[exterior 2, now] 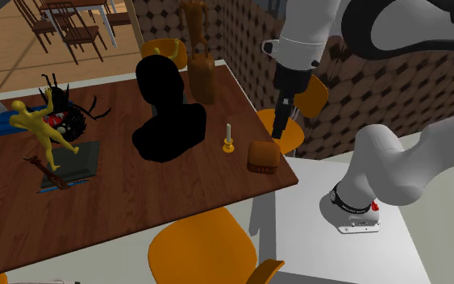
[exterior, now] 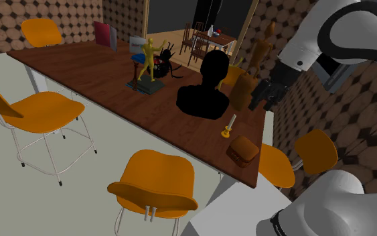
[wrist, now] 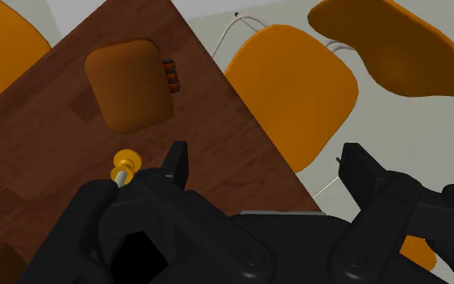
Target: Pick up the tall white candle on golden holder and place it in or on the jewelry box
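Observation:
A slim pale candle on a small golden holder (exterior: 229,126) (exterior 2: 229,139) stands upright near the wooden table's end. Close beside it sits the closed brown jewelry box (exterior: 242,150) (exterior 2: 263,156) (wrist: 130,83), by the table's corner. My black gripper (exterior: 264,95) (exterior 2: 280,129) (wrist: 269,165) hangs open in the air above the table's edge, with nothing between its fingers. In the wrist view the candle (wrist: 123,165) shows from above, just outside one finger (wrist: 177,161), and the box lies beyond it.
A large black bust (exterior: 203,87) (exterior 2: 167,113) stands near the candle on the dark table (exterior: 80,67). A yellow figurine (exterior: 150,60) and a brown statue (exterior 2: 202,77) stand farther along. Orange chairs (exterior: 155,182) (wrist: 293,89) ring the table.

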Motion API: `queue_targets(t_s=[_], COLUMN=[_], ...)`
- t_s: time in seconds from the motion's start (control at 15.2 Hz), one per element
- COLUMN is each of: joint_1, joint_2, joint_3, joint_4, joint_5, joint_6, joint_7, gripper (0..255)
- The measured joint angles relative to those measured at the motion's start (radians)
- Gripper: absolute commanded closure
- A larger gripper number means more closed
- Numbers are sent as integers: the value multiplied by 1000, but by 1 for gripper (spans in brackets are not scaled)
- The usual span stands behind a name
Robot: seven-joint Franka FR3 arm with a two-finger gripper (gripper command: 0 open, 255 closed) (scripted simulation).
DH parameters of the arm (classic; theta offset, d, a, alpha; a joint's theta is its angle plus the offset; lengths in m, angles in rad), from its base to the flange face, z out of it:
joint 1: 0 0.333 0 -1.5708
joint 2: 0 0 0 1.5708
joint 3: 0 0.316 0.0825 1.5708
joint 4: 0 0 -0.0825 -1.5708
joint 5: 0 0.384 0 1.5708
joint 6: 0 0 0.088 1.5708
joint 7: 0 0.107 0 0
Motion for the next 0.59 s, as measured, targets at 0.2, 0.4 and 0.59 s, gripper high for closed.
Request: queue_targets(t_s=[0.2, 0.4, 0.59], joint_1=[-3, -13, -18], joint_2=[44, 153, 275], joint_3=[-12, -50, -77], joint_4=[5, 40, 92], joint_5=[-10, -37, -55], joint_6=[16, 37, 53], joint_7=[-16, -64, -100], gripper=[0, 0, 0])
